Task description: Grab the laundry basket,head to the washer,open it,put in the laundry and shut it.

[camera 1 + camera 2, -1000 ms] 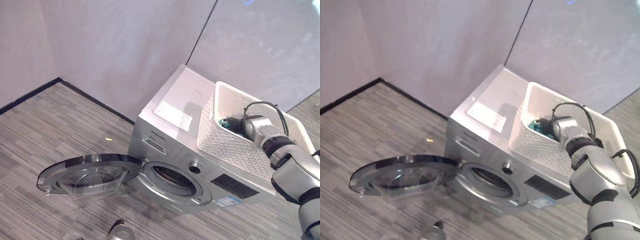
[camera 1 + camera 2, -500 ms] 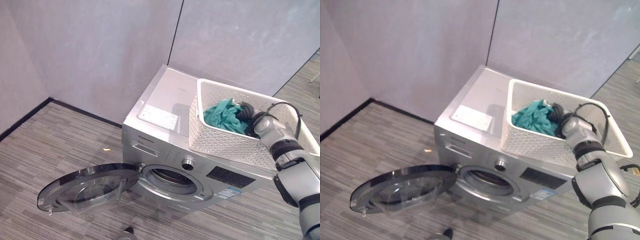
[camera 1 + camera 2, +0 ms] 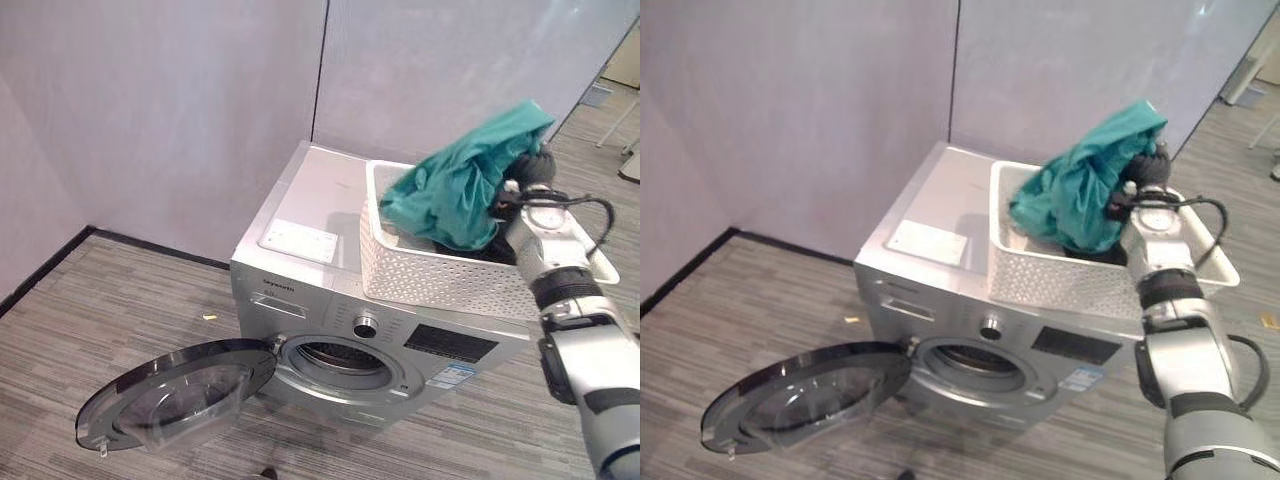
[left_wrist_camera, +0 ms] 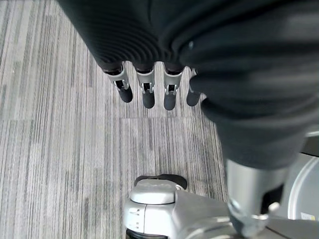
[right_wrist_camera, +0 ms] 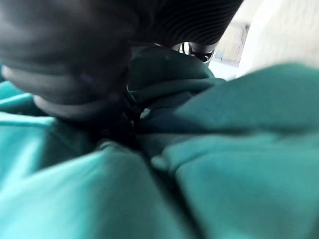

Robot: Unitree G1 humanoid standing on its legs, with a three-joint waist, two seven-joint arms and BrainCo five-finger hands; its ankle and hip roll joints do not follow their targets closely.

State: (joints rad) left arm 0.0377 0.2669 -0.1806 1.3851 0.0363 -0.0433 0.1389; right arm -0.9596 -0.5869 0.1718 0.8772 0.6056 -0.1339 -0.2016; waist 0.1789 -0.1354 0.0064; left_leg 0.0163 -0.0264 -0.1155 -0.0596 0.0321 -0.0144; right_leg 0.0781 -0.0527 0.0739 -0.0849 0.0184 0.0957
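Your right robot hand [image 3: 528, 172] is raised above the white laundry basket [image 3: 440, 277], gripping a teal garment [image 3: 462, 185] that hangs bunched from it, its lower folds still inside the basket. Your right wrist view shows the teal cloth pressed close against the hand's dark cover. Your left robot hand [image 4: 149, 89] hangs over the grey striped floor [image 4: 60, 149], fingers straight and holding nothing. The basket sits on top of the silver washer [image 3: 330, 300], whose round door [image 3: 175, 392] stands open.
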